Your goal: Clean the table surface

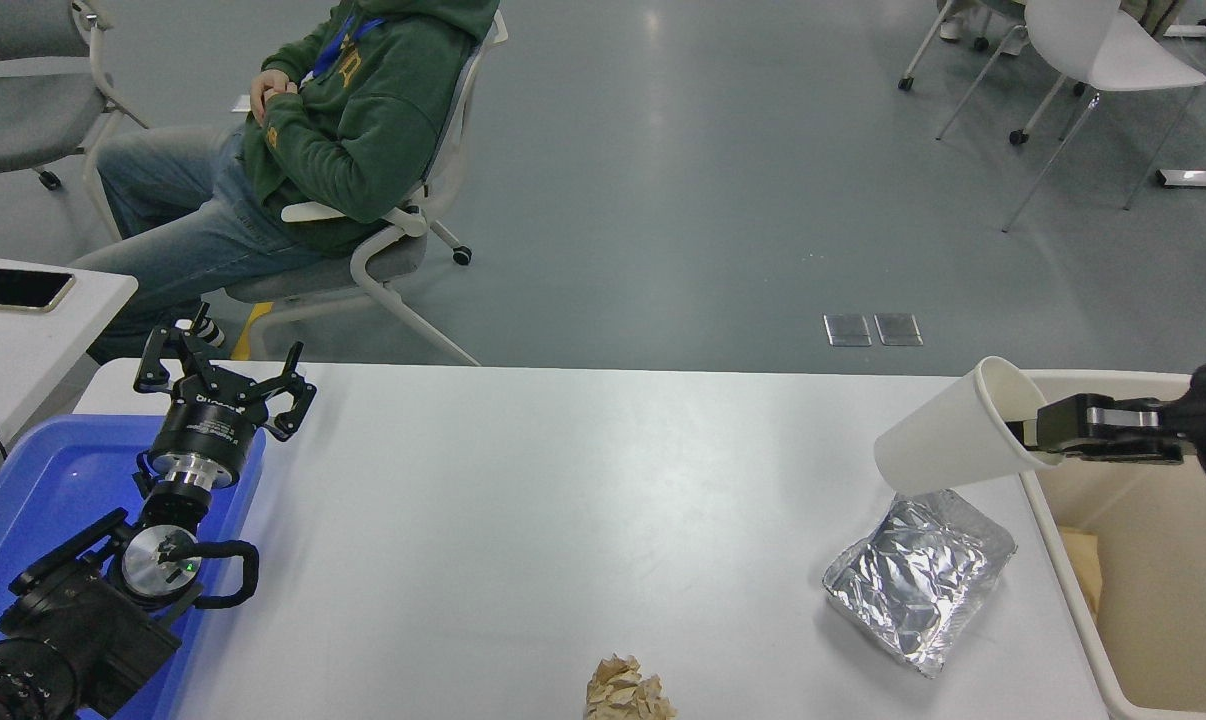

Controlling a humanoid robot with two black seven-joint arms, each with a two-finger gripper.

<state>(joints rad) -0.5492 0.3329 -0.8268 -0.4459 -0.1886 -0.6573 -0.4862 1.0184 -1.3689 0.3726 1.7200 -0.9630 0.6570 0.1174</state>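
From the head view, the table surface (563, 520) is seen filling the lower half of the picture. A white paper cup (948, 442) is held tipped on its side by the right end effector (1025, 433), which is clamped on the rim, above the surface's right end and just beside the beige bin (1068, 590). Inside the bin, a tan piece (1083, 570) is seen against the left wall. A crumpled foil bag (918, 585) lies on the surface below the cup; nothing can be made out in it. A wad of brown paper (628, 690) sits at the near edge. At the lower left, the left end effector (225, 385) is parked over the blue tray (33, 500), fingers spread wide.
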